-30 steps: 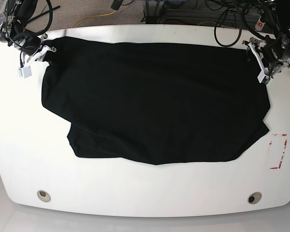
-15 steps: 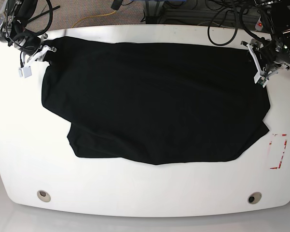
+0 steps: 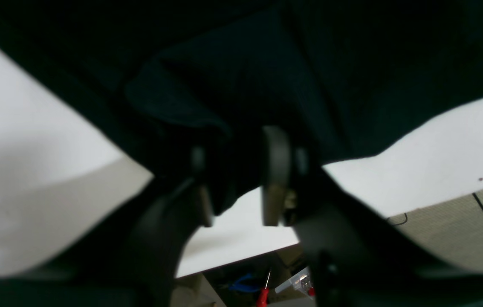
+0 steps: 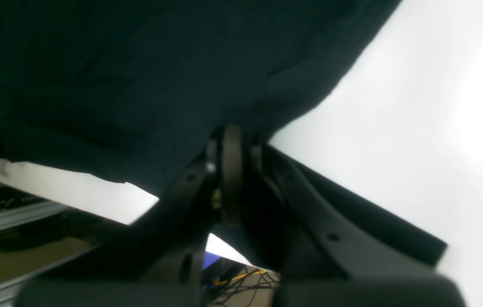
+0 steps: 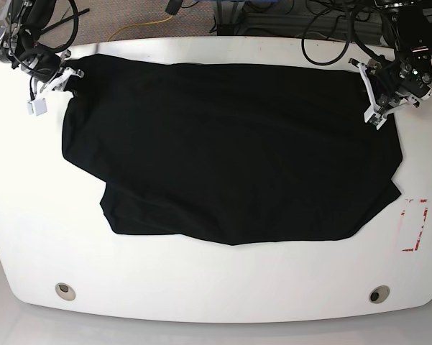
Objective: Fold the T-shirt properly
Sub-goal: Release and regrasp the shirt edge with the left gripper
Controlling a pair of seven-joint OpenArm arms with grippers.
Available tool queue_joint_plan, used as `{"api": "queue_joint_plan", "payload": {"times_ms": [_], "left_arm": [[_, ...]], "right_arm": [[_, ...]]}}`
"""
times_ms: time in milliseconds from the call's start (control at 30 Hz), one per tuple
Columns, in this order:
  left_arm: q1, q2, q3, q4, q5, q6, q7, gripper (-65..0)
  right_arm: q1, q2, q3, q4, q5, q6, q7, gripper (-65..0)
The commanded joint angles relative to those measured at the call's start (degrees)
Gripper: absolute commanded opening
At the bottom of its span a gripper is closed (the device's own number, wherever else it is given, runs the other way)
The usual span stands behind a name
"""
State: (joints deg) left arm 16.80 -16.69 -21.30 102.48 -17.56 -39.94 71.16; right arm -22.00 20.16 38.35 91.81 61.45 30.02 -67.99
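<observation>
The black T-shirt (image 5: 230, 151) lies spread wide over the white table (image 5: 201, 280); no print shows. At its far left corner in the base view, my right gripper (image 5: 57, 80) holds the cloth. The right wrist view shows that gripper (image 4: 228, 132) shut, its fingers pressed together on the T-shirt (image 4: 139, 64) edge. My left gripper (image 5: 374, 100) is at the far right corner. In the left wrist view it (image 3: 237, 149) stands partly open, straddling a bunched fold of the T-shirt (image 3: 352, 64), with a gap between its fingers (image 3: 275, 170).
A red-outlined rectangle (image 5: 415, 225) is marked on the table at the right. Two round grommets (image 5: 65, 290) (image 5: 379, 294) sit near the front edge. A white plate is part of the right gripper. Cables and frames crowd the space behind the table.
My left gripper has moved inward over the shirt's far right corner, and its jaws have narrowed around the cloth. The right arm and the shirt have not moved.
</observation>
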Motion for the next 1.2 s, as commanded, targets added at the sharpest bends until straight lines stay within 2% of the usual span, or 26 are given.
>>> {"api": "queue_joint_plan", "payload": {"times_ms": [0,133,233,267,633,767,833,1000,1167], "left_arm": [[-1.4,-0.8,-0.2,0.8,-0.1,-0.1,0.1,-53.7],[-1.5,-0.9,-0.3,0.8,0.0,-0.1,0.1,-54.4],[-1.5,-0.9,-0.6,1.0,0.0,-0.1,0.1,-62.9],[-1.5,-0.9,-0.6,1.1,-0.1,-0.1,0.1,-63.7],[1.5,-0.9,-0.7,9.3,-0.5,-0.1,0.5,-63.9],[2.7,-0.9,-1.6,10.8,-0.5,-0.1,4.3,-63.9],[4.1,-0.9,-3.6,11.3,-0.5,-0.1,6.0,-63.9],[9.2,-1.2,-7.3,11.5,-0.5,-0.1,6.3,-63.9],[14.9,-2.8,-7.4,11.5,-0.5,-0.1,6.2,-63.9]], "right_arm": [[0.7,1.2,0.4,0.9,1.0,0.2,0.9,-65.0],[1.0,0.4,0.5,0.9,0.9,0.2,0.9,-65.0],[1.1,0.1,0.4,0.9,0.9,0.1,0.9,-65.0],[1.1,0.0,0.4,0.9,0.9,0.1,0.9,-65.0],[1.2,0.0,0.5,0.8,0.9,0.1,0.9,-65.0],[1.2,0.0,0.6,0.7,0.8,0.1,0.9,-65.0],[1.2,0.0,0.6,0.6,0.8,0.1,0.9,-65.0],[1.2,0.0,0.5,0.6,0.8,0.1,0.9,-65.0],[1.2,0.0,0.3,0.5,0.8,0.1,1.0,-65.0]]}}
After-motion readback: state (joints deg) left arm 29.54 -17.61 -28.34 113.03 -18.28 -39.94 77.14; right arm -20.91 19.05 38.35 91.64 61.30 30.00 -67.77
